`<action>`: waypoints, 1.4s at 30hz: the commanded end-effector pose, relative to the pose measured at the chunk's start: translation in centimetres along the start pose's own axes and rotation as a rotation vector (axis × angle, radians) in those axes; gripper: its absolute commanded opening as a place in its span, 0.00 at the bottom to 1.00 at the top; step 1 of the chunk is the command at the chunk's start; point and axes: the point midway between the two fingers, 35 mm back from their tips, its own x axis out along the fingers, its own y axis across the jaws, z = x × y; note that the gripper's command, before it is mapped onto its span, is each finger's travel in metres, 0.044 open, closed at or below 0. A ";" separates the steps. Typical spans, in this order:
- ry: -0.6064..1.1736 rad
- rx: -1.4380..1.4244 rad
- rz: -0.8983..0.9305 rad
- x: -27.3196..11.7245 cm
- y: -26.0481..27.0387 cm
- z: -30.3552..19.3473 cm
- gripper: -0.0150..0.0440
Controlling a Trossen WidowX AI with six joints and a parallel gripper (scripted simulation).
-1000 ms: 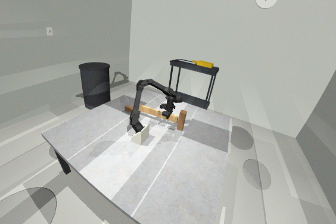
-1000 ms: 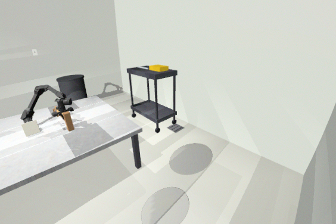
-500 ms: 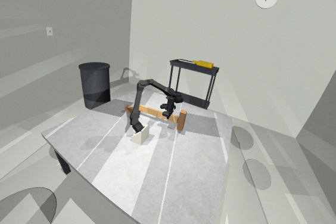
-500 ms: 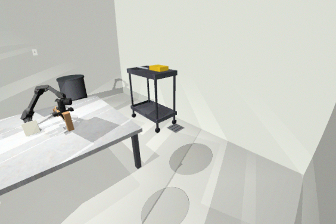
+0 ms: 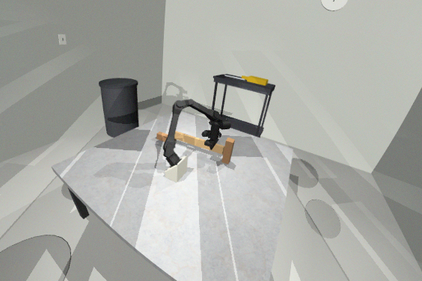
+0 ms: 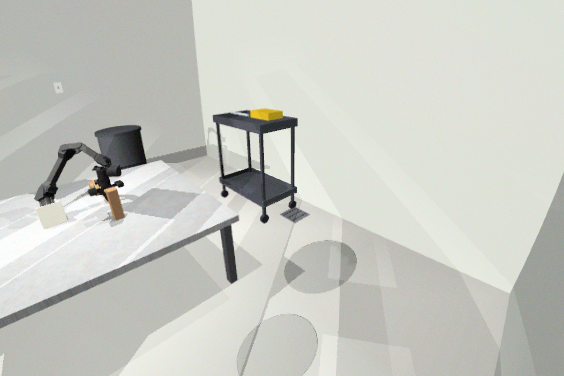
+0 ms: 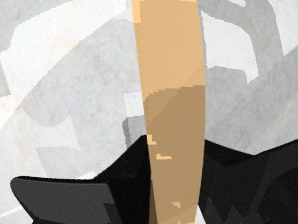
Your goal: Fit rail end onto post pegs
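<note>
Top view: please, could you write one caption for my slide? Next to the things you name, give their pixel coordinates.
Robot gripper (image 5: 211, 145) (image 7: 161, 139) holding a wooden rail (image 5: 188, 140) (image 7: 175, 55) near the post (image 5: 228, 151).

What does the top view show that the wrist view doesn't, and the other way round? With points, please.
Only the top view: the post (image 5: 227, 151), the footboard block (image 5: 160, 136), the dark bin (image 5: 120, 107) and the cart (image 5: 243, 85) with a yellow item (image 5: 257, 80).

Only the wrist view: a close look at the gripper (image 5: 211, 146) (image 7: 161, 139) with its dark fingers on either side of the wood.

Both: the rail (image 5: 191, 139) (image 7: 172, 60) and the tabletop (image 5: 172, 222) (image 7: 95, 85).

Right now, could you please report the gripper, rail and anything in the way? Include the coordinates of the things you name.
Gripper (image 5: 212, 146) shut on rail (image 5: 187, 139) (image 7: 172, 60). Rail's near end at post (image 5: 228, 151) (image 6: 114, 203); peg fit unclear. No obstruction seen.
</note>
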 end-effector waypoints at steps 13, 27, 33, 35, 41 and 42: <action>0.000 0.000 0.000 0.0 0.0 -0.2 0.43; 0.000 0.000 0.000 0.0 0.0 -0.2 1.00; 0.002 0.000 -0.004 -1.5 0.0 1.2 1.00; 0.004 0.000 -0.008 -2.8 0.1 2.6 1.00; 0.004 0.000 -0.008 -3.0 0.1 2.8 1.00; 0.004 0.000 -0.008 -3.0 0.1 2.8 1.00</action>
